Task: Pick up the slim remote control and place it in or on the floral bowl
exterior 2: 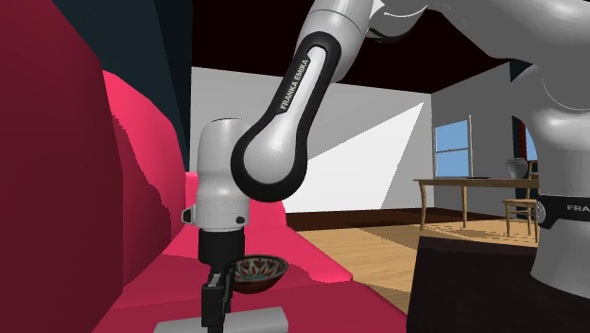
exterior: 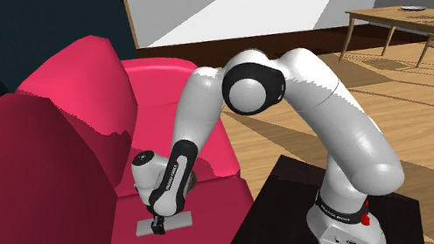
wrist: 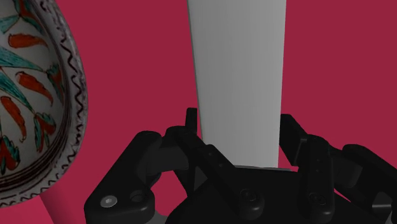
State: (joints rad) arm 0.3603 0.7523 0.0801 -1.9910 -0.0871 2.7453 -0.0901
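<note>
Hand (wrist: 238,137) drawn in narrow on the slim remote (wrist: 238,76), as we read it

We see its black fingers (wrist: 191,130) against the two long edges of the plain grey, flat slab, whose long axis runs straight away from the hand; it lies flat on the matte red sofa seat (exterior: 217,192). We judge the lift must carry it sideways to the floral bowl (exterior 2: 260,273), glossy, painted with red and teal leaves, just beside it
</note>
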